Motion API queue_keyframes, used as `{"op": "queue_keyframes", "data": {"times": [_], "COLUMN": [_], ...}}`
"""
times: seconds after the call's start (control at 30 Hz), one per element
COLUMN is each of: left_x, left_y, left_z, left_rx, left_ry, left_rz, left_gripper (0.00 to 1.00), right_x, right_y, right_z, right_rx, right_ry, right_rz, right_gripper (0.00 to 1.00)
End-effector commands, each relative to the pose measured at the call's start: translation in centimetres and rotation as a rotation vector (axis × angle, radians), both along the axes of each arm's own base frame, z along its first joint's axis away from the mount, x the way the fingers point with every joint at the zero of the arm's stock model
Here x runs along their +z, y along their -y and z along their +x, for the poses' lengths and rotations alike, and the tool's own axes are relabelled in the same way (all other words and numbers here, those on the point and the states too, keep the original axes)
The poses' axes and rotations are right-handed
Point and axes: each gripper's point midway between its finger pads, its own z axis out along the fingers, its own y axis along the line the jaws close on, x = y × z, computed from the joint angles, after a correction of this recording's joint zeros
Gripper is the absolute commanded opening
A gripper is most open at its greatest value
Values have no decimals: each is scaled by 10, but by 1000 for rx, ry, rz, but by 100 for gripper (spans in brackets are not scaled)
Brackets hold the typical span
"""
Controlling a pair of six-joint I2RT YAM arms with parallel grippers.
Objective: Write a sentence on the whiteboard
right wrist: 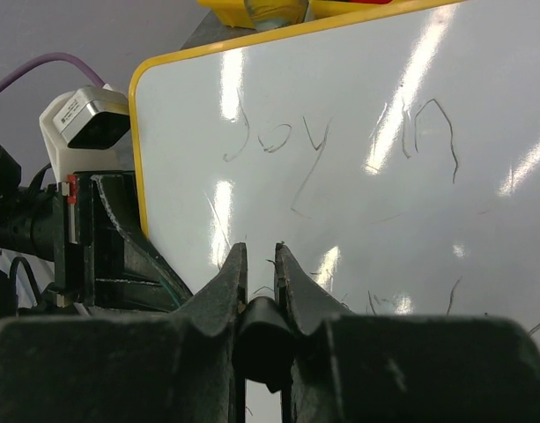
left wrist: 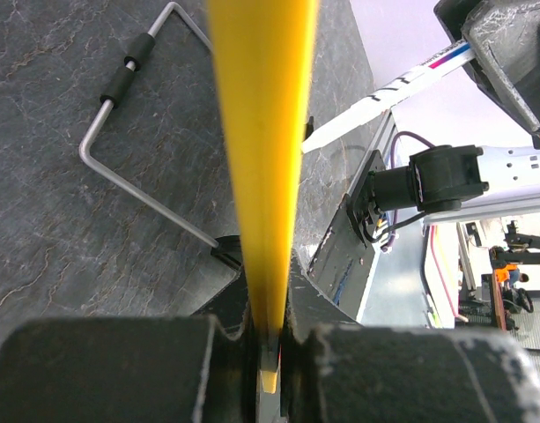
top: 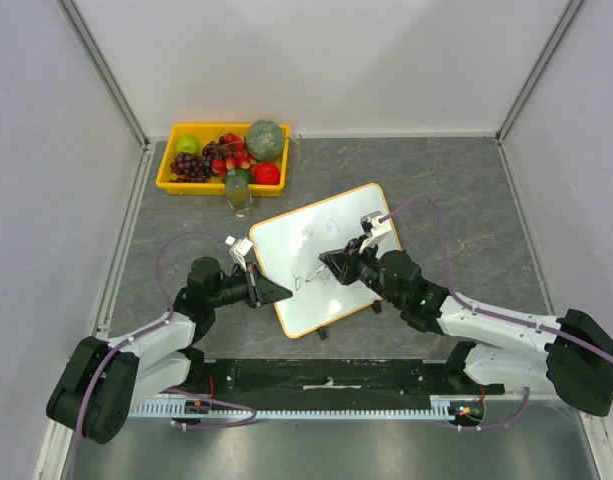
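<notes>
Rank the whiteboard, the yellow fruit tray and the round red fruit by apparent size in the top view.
1. whiteboard
2. yellow fruit tray
3. round red fruit
All sit at table level, so nearness hardly skews this.

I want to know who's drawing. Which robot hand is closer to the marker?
The right gripper: it is shut on the marker, over the whiteboard. The left gripper is apart from it, clamped on the whiteboard's yellow frame.
</notes>
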Motion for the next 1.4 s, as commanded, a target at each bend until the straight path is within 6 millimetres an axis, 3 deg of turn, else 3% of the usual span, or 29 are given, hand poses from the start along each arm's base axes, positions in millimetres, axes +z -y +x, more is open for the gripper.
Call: {"op": "queue_keyframes", "data": {"times": [0.0,0.2,0.5,0.77,0.93,1.37], "left_x": [-41,-41,-41,-41,-41,-41], "left_y": [-17,-17,-17,-16,-17,-16], "left_z": [0,0,0,0,0,0], "left_rx": [68,68,66,66,67,66], "left_ry": [-58,-62,-59,-55,-55,-58], "left_rz": [138,139,139,138,139,140], "left_gripper": [2,2,2,2,2,2], "right_x": [-28,-26,-5,7,-5,-45], "right_y": [28,37,32,11,2,11], "right_z": [14,19,26,22,14,-4], "right_rx": [-119,-164,-180,-95,-33,11], "right_ry": [2,18,44,47,18,-55], "right_rz": [-168,-200,-159,-106,-105,-173], "right_gripper": [0,0,0,0,0,0]}}
